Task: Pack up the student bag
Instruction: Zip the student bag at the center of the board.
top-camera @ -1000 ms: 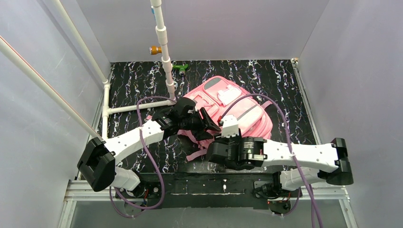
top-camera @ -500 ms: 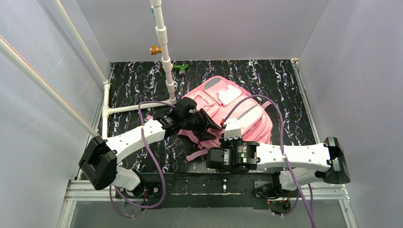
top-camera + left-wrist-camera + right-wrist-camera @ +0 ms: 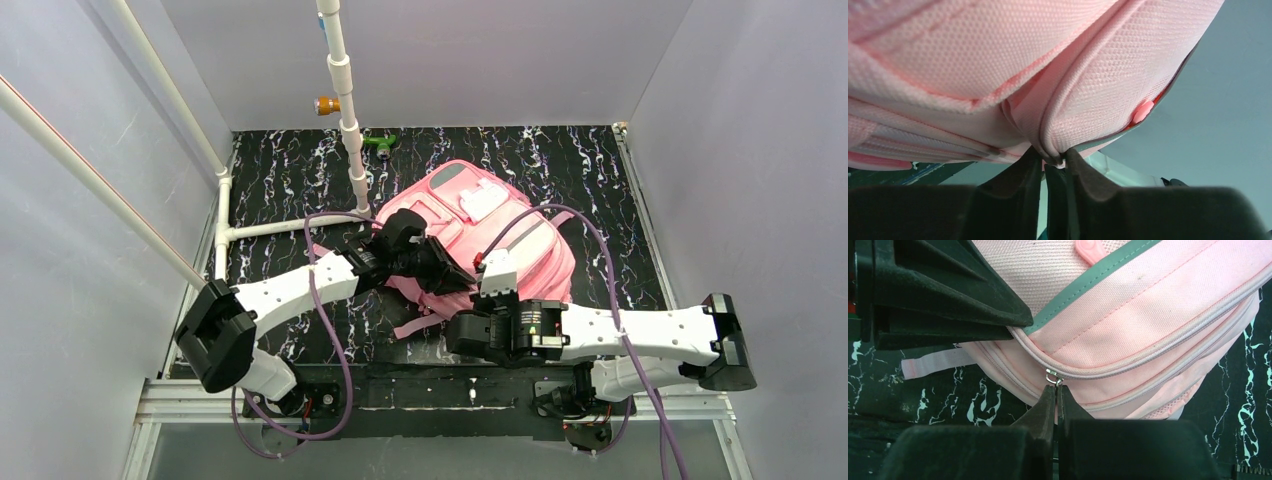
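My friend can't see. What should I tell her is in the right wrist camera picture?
The right hand is pinched shut on the metal zipper pull of a pink student bag lying on a black marbled table. At upper left, the black left hand grips the bag's green-trimmed edge.

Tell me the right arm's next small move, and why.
Probably slide the zipper pull along its track to open the student bag: the right gripper is shut on it, and the left gripper pinches the bag's edge nearby.
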Available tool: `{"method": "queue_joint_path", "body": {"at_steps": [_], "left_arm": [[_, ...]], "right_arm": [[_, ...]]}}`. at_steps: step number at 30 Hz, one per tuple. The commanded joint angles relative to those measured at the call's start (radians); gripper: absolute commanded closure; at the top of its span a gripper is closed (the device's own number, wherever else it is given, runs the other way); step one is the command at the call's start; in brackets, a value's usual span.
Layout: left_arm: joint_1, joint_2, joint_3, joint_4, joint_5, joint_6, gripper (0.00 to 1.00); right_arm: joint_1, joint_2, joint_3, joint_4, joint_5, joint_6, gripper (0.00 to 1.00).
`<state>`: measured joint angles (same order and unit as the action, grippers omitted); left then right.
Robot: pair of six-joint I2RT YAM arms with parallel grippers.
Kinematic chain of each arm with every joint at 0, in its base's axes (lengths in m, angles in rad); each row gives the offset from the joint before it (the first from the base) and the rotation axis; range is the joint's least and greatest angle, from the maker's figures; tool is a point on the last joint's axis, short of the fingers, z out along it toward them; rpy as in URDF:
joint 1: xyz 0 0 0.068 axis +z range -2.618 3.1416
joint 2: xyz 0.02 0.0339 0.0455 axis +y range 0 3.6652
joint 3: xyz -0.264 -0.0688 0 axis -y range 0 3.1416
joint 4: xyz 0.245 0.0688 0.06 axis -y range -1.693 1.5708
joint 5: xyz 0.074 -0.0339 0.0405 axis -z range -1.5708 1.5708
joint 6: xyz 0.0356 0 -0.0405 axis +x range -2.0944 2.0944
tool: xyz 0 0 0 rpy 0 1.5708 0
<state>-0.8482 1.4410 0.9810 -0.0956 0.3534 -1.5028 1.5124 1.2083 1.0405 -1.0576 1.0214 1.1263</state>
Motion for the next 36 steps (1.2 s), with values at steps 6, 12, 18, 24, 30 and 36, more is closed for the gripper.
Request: {"method": "queue_joint_path", "body": {"at_steps": [6,12,18,24,30,36], "left_arm": [[-0.005,-0.024,-0.057,0.020,-0.097,0.096,1.00],[0.057,-0.128,-0.096,-0.108,-0.081,0.192,1.00],[0.128,-0.235,-0.147,-0.265,-0.039,0.300,1.00],[0.182,-0.374,-0.192,-0.433,-0.061,0.369,1.00],[0.223,-0.470,-0.163,-0.569,-0.104,0.439,1.00],[0.252,-0.526,-0.167,-0.674,-0.179,0.481,1.00]], "right_arm": [[0.003,-0.066,-0.057,-0.130,-0.003,0.010,0.99],[0.002,-0.178,-0.100,-0.229,-0.004,0.059,0.99],[0.002,-0.177,-0.058,-0.272,0.027,0.076,0.99],[-0.002,-0.169,-0.022,-0.354,0.068,0.110,0.99],[-0.062,-0.229,-0.044,-0.340,0.060,0.147,0.99],[-0.170,-0.184,-0.026,-0.202,0.085,-0.006,0.99]]}}
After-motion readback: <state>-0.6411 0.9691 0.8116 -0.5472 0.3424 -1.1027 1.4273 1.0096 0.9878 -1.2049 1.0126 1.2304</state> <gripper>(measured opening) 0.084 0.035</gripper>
